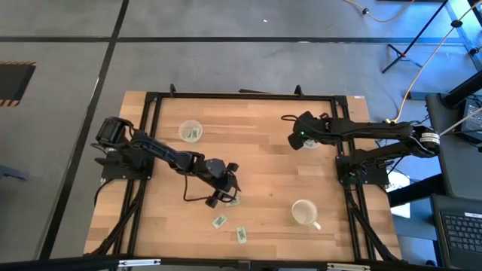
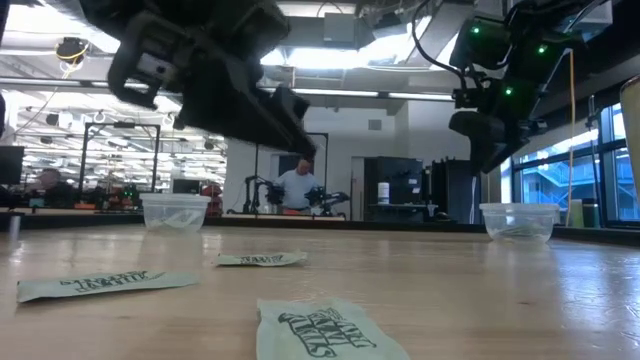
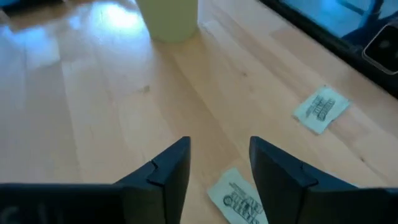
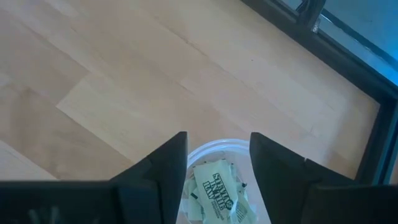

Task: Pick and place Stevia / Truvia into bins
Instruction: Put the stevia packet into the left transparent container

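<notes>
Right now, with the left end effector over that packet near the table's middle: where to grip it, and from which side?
Probably straight down from above. The packet lies flat on the table, so only its thin edges offer purchase. The left end effector is open right over it; I'd straddle the short width and pinch across the long edges. The mug stands well clear.

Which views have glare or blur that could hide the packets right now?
Low view: the nearest packet is out of focus, and the bright ceiling lights leave the arms as dark shapes. Left wrist view: glare on the table near the mug, but both packets read clearly. Right wrist view: the print in the cup is sharp.
</notes>
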